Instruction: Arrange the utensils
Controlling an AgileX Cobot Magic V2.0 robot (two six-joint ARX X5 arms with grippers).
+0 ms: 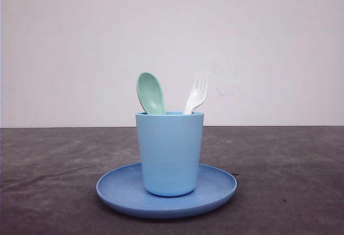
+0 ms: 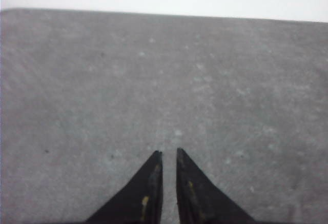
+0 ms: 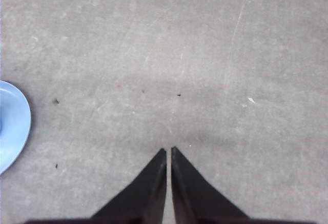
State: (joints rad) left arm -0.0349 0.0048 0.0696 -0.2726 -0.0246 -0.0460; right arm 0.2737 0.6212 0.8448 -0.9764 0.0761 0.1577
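The spoon [image 1: 151, 92] and fork [image 1: 196, 92] stand handle-down in the cup [image 1: 169, 153] on the plate [image 1: 215, 189], likely light, stiff and slippery, best pinched at their exposed heads, while both the left pincer [image 2: 169, 153] and right pincer [image 3: 168, 150] hang nearly closed, empty, over bare surface [image 3: 205, 55].

Smooth matt plastic cup [image 1: 170, 154], plate [image 1: 215, 186], spoon [image 1: 151, 93], fork [image 1: 196, 92], rough speckled grey table [image 1: 290, 170]

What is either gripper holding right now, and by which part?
Nothing. The left gripper and right gripper are both shut on nothing over bare table. The spoon and fork stand in the cup.
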